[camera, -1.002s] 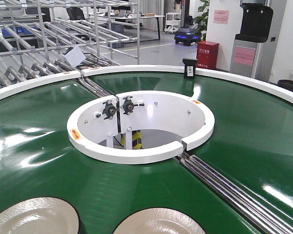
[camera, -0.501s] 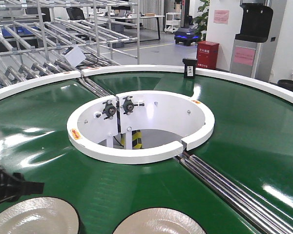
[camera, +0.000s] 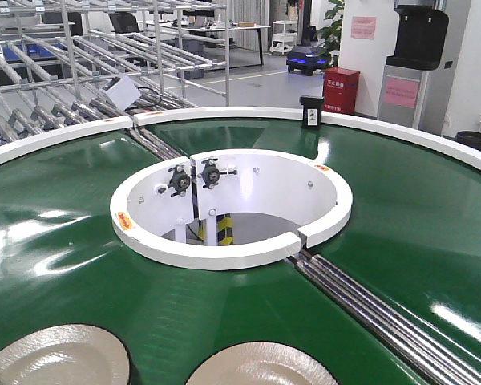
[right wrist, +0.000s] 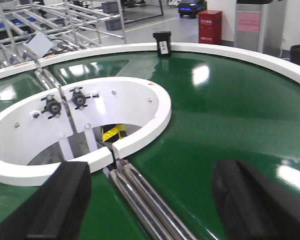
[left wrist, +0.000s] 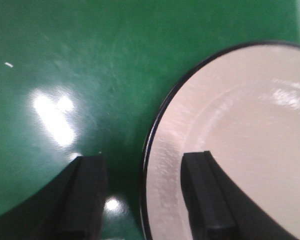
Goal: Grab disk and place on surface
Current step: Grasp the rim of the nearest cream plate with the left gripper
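Two cream disks with dark rims lie on the green belt (camera: 401, 216) at the bottom edge of the front view, one at the left (camera: 56, 357) and one in the middle (camera: 260, 367). In the left wrist view one disk (left wrist: 240, 120) fills the right side. My left gripper (left wrist: 146, 200) is open and straddles that disk's left rim, one finger over the belt (left wrist: 50, 60) and the other over the disk. My right gripper (right wrist: 157, 200) is open and holds nothing, hanging over the belt (right wrist: 225, 110). Neither gripper shows in the front view. The grey steel surface is out of view.
A white inner ring (camera: 224, 253) encloses the conveyor's central opening. Steel rollers (camera: 377, 313) run from it toward the lower right and also show under my right gripper (right wrist: 140, 200). A black box (camera: 311, 112) sits on the white outer rim. Roller racks (camera: 48, 72) stand at the back left.
Half a second ago my left arm showed at the left edge of the front view, and now it is out of that view. The disks have hardly shifted.
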### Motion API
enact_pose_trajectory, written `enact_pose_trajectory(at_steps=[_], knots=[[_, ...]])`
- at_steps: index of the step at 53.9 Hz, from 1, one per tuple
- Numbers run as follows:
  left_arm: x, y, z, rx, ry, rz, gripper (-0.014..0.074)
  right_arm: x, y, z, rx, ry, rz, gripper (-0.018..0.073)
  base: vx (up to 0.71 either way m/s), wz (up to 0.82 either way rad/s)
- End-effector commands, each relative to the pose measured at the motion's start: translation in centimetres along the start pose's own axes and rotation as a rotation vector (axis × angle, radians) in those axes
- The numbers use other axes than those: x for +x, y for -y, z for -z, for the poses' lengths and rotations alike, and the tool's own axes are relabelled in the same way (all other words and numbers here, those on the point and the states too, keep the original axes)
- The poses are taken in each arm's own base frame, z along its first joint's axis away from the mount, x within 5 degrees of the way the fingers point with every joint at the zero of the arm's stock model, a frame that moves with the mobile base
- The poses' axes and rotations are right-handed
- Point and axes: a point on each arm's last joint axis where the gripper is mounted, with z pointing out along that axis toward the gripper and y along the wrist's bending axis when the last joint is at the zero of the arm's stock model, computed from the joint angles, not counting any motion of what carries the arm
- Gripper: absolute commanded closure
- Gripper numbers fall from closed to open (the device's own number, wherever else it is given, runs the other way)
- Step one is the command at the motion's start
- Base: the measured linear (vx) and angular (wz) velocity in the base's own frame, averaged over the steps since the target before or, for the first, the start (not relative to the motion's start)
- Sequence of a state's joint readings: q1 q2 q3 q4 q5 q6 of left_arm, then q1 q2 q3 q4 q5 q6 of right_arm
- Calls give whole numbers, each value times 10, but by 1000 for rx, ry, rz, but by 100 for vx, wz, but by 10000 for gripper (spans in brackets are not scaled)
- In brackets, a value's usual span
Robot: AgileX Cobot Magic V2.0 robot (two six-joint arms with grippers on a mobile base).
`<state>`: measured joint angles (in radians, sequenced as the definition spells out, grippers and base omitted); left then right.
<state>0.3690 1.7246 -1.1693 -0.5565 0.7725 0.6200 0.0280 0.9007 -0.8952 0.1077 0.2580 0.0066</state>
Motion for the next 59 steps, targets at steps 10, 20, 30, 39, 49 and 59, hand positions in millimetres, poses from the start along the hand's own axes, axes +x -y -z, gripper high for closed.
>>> enact_pose_trajectory(at_steps=[10, 20, 30, 39, 49, 59], knots=[[-10, 5, -12, 125, 41, -90, 147, -16, -13, 4, -59, 99, 70, 14, 0, 0], [-1, 3, -34, 202, -42, -76, 150, -16, -13, 4, -58, 98, 71, 14, 0, 0], [8, 19, -50, 491, -105, -77, 331, -16, -13, 4, -58, 99, 71, 14, 0, 0], [5, 24, -49, 569, -77, -28, 607, -16, -13, 4, -58, 98, 71, 14, 0, 0], [-3, 31, -42, 642, -16, 33, 605, -14, -13, 4, -57, 77, 70, 14, 0, 0], [-15, 39, -22, 684, 92, 65, 605, -8, -12, 3, -57, 6, 72, 14, 0, 0]])
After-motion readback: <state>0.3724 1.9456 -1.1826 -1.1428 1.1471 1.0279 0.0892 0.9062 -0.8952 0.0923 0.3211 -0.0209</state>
